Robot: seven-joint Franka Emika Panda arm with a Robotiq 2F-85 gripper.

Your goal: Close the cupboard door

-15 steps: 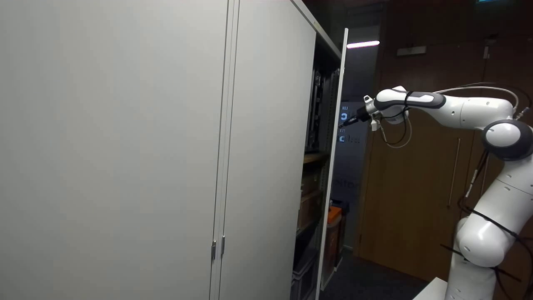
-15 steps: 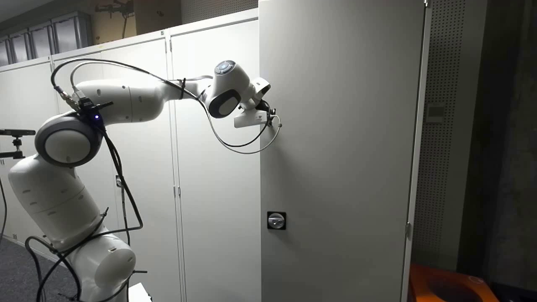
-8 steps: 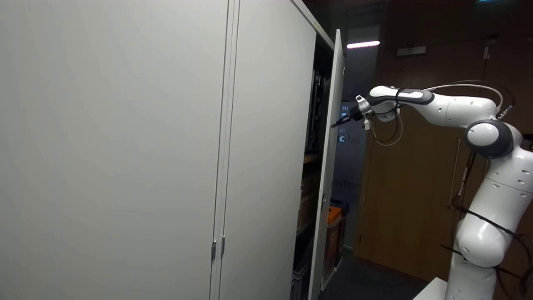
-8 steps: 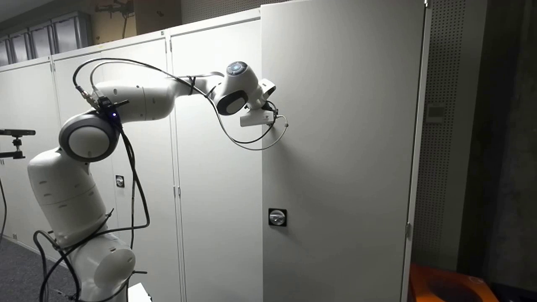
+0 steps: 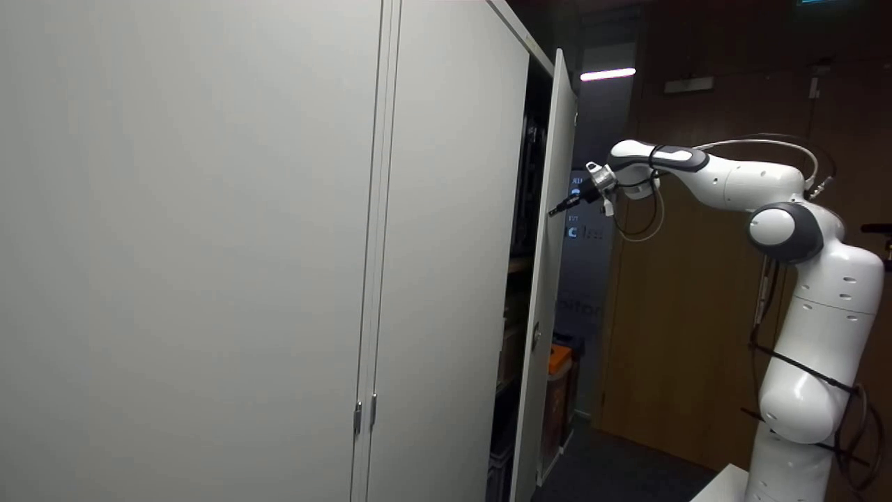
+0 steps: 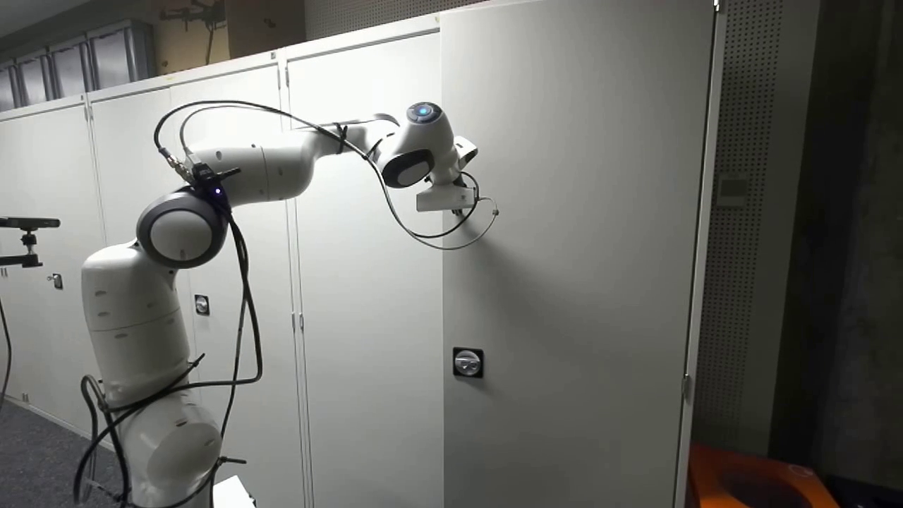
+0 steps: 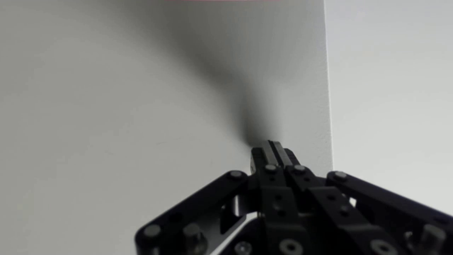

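The cupboard door [image 5: 548, 279] is tall, narrow and light grey. It stands ajar, and its plain outer face with a round latch [image 6: 468, 363] shows in both exterior views. It also fills the left and middle of the wrist view [image 7: 124, 106]. My gripper [image 7: 271, 142] is shut with its fingers together and nothing between them. Its fingertips appear to touch the outer face near the free edge, above the latch. The gripper [image 5: 552, 213] points at that edge in an exterior view. The door's inner face is hidden.
Plain grey door panels [image 5: 446, 244] adjoin the opening. Dark shelves with boxes [image 5: 514, 348] show through the gap. An orange-topped bin [image 5: 559, 359] stands beyond the door. A perforated wall panel [image 6: 741, 282] is past the hinge side. Cables [image 6: 451, 243] loop below the wrist.
The door has swung further toward the cupboard, narrowing the gap, and more of its outer face shows. The arm has moved forward with it, the fingertips staying near the free edge.
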